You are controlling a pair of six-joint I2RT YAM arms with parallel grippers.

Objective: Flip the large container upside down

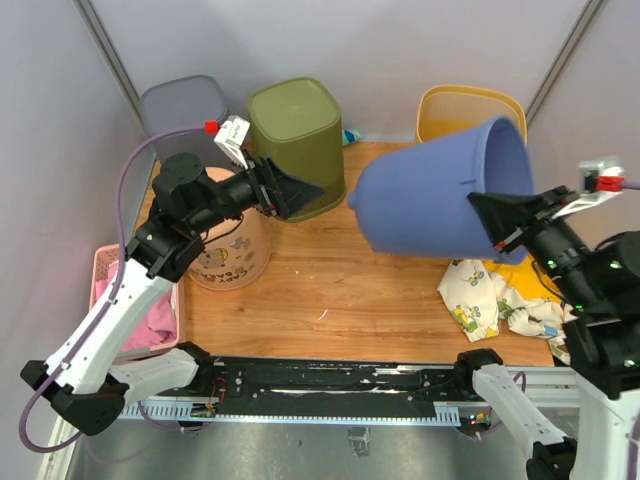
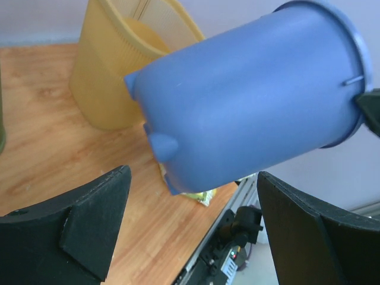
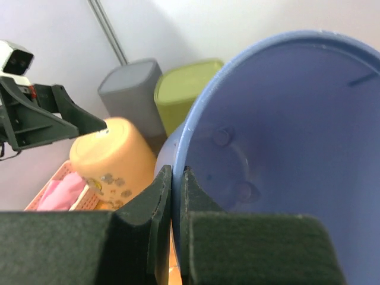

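R tool (image 3: 176,181) pinches rim; blue bucket (image 1: 435,195) tipped sideways, airborne.

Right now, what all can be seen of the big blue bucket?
The blue bucket looks like smooth plastic, round, narrowing toward a base with small feet. It looks empty and is tipped on its side, held off the table, mouth facing right. Only the right gripper visibly touches it, shut on its rim, one finger inside.

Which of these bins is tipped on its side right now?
The blue bin, held off the table by the right gripper pinching its rim. The grey bin, olive bin, yellow bin and peach bin all stand vertical.
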